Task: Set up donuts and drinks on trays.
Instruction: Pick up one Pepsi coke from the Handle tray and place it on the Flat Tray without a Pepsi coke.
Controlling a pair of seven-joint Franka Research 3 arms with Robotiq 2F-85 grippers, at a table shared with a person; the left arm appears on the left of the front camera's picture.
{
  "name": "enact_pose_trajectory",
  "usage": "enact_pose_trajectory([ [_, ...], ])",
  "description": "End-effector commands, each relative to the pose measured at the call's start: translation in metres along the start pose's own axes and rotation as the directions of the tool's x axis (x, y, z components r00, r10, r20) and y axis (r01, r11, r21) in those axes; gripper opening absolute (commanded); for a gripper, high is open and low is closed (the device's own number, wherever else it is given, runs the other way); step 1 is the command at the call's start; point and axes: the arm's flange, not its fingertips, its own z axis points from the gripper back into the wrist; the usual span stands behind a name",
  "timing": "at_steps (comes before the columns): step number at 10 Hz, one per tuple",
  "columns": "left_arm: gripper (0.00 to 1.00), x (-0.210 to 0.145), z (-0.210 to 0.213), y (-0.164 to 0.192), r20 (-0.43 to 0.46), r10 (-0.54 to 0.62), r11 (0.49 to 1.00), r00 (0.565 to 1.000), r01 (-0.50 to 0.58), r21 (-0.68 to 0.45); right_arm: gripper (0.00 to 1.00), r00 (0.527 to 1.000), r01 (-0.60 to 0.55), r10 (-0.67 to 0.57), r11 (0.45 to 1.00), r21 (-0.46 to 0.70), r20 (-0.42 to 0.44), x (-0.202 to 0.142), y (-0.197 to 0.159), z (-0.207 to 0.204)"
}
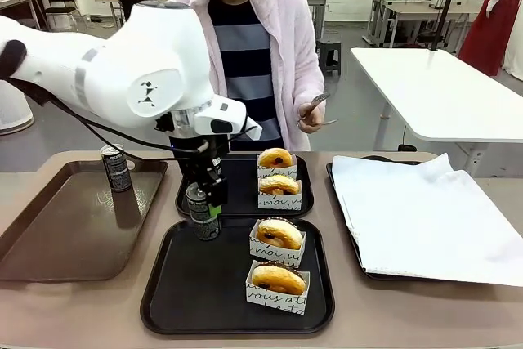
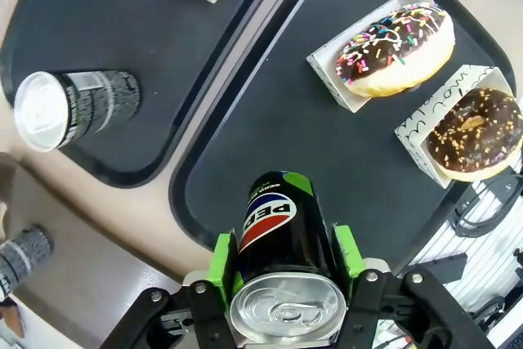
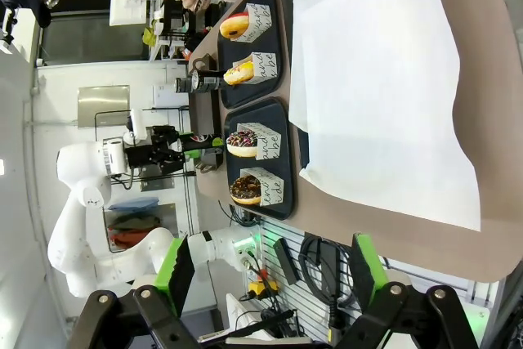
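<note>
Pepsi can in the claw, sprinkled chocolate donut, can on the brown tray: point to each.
Pepsi can (image 2: pixel 274 222), left wrist view, on its logo side.
Sprinkled chocolate donut (image 2: pixel 392 42), left wrist view, on its icing.
Can on the brown tray (image 1: pixel 115 167), front view, on its side.

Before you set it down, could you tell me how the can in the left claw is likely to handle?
The can looks glossy, so probably slippery. Tall and slim, it may tip if released tilted. Its unopened top suggests it's full and fairly heavy.
</note>
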Motion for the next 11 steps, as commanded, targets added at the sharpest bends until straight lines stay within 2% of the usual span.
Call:
enact_pose_trajectory([
  [1,0.58,0.01,-0.009,-0.003,-0.03,0.002,1.0,1.0,-0.002,0.001,1.0,1.0,-0.017,0.017,1.0,0.023,0.008,0.0,0.0,-0.001],
  [10,0.6,0.014,-0.042,0.003,-0.083,-0.05,0.998,0.995,0.048,-0.031,1.0,1.0,-0.017,0.017,1.0,0.023,0.008,0.0,0.0,-0.001],
  [11,1.0,0.015,-0.042,0.003,-0.088,-0.045,0.999,0.995,0.043,-0.03,1.0,1.0,-0.017,0.017,1.0,0.023,0.008,0.0,0.0,-0.001],
])
